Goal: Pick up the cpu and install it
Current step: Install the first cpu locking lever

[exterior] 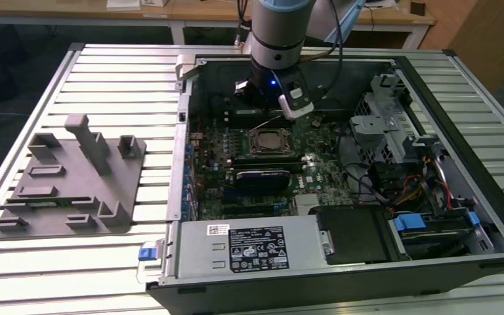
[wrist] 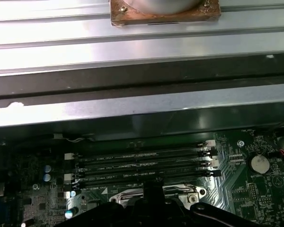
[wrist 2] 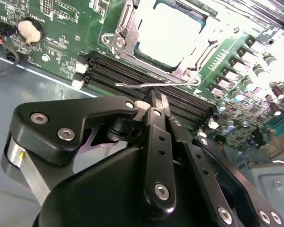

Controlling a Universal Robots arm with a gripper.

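Observation:
The cpu lies flat inside the silver socket frame on the green motherboard, in the open computer case. In the second wrist view its metal top glares bright within the frame. My gripper hangs just behind the socket, over the memory slots. Its two black fingers are pressed together and nothing shows between them. The tips sit right beside the thin wire socket lever; I cannot tell if they touch it. The gripper's dark top shows in the first wrist view.
A grey plastic fixture tray with upright posts lies on the slatted table at the exterior view's left. The case holds a power supply, drive cages and loose cables. My arm's round metal base, on a copper-coloured plate, stands on the table behind the case.

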